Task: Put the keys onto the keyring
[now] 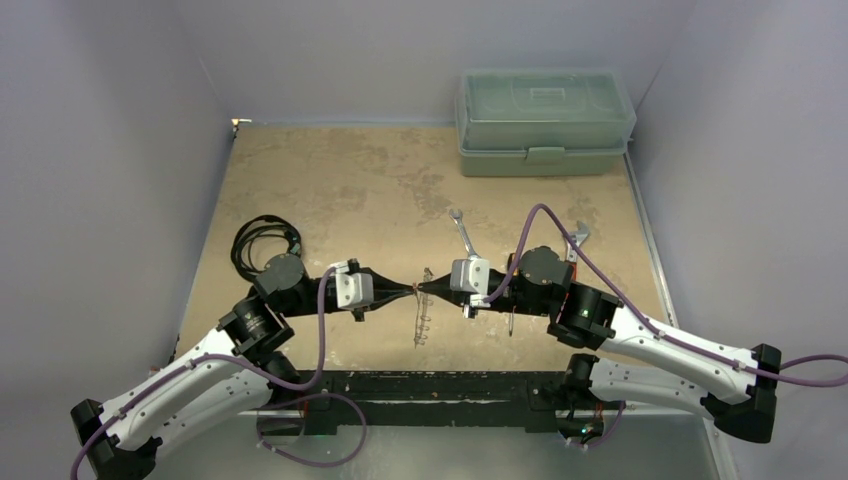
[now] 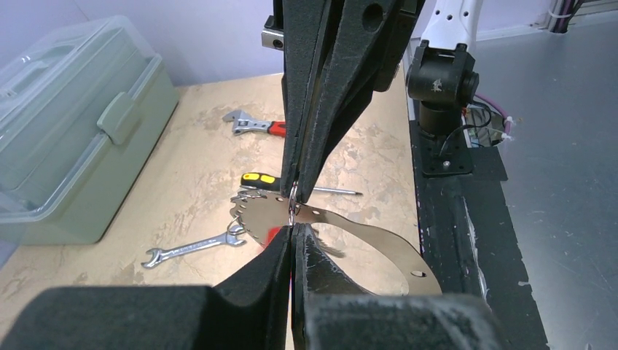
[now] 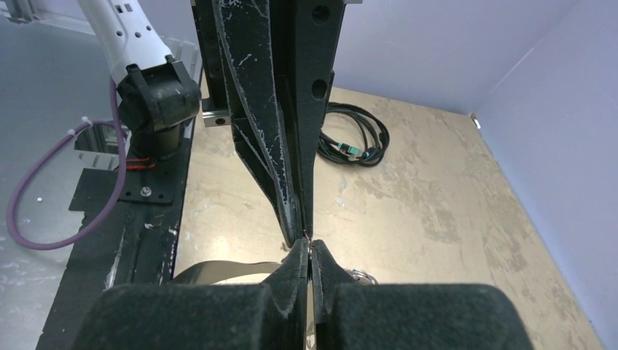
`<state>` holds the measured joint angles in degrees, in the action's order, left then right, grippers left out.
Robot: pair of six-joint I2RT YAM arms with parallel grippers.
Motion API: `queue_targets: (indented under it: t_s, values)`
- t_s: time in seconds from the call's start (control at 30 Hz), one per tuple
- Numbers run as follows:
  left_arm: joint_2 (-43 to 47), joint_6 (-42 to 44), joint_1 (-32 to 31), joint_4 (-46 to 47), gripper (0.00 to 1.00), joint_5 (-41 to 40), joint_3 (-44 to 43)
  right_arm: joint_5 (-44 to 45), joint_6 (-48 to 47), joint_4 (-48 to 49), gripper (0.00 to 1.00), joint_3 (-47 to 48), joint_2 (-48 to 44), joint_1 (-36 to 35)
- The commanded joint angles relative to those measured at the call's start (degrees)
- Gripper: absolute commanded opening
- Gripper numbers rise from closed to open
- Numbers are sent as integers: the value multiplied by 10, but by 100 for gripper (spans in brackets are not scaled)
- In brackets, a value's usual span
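In the overhead view the two arms meet tip to tip at the middle of the frame; the left pincer (image 1: 411,288) comes in from the left and the right pincer (image 1: 431,288) from the right, both lying along one level line. The right is pressed fully shut, with no gap between its pads; the left has a thin gap.

The keyring (image 1: 423,322) starts at that meeting point and runs down the frame toward the arm bases; its long axis thus lies square across the line of the pincers. In the left wrist view its silvery band sweeps off to the lower right, seemingly lifted off the surface (image 1: 330,190). The right pincer, entering from the top of that view, looks to pinch the loop at its upper end.

The keys (image 2: 250,211) cluster just left of the tips, blurred; the red thing lies on the table behind the left pincer's tips. Whether that pincer actually nips a key I cannot tell.

Neither arm is nearer; both are at the ring's top end. The coming move, I judge, turns on feeding a key along the left-right line into the loop, with the ring's length hanging crosswise below.
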<state>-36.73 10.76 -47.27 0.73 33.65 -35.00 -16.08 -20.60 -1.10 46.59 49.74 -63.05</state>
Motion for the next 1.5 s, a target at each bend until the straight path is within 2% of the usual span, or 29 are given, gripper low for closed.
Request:
queue_targets:
  t_s: [0.0,0.37,0.5,0.6,0.7,0.77,0.87,0.97,1.27,1.47]
  values:
    - [3,8,0,12,0,7,-8,8,8,58,0,11,-14,-1]
    - [-4,8,1,10,0,20,-8,23,33,122,0,-2,-31,-1]
    - [-4,7,1,12,0,18,-10,17,34,118,0,-3,-26,-1]
    - [4,-3,1,15,26,14,-21,7,35,114,0,-5,-22,-1]
    - [36,-24,1,53,44,1,-13,-8,37,108,0,-4,-18,-1]
    - [64,-37,1,80,55,-13,5,-18,39,102,0,-1,-18,-1]
    - [97,-43,1,103,62,-28,28,-33,42,101,0,2,-16,-1]
    - [101,-51,2,116,62,-26,37,-47,47,115,0,-1,-13,-1]
    - [52,-103,1,169,49,35,38,-84,75,178,0,-7,-11,-1]
    - [55,-94,2,149,42,39,35,-98,87,194,0,-3,1,-1]
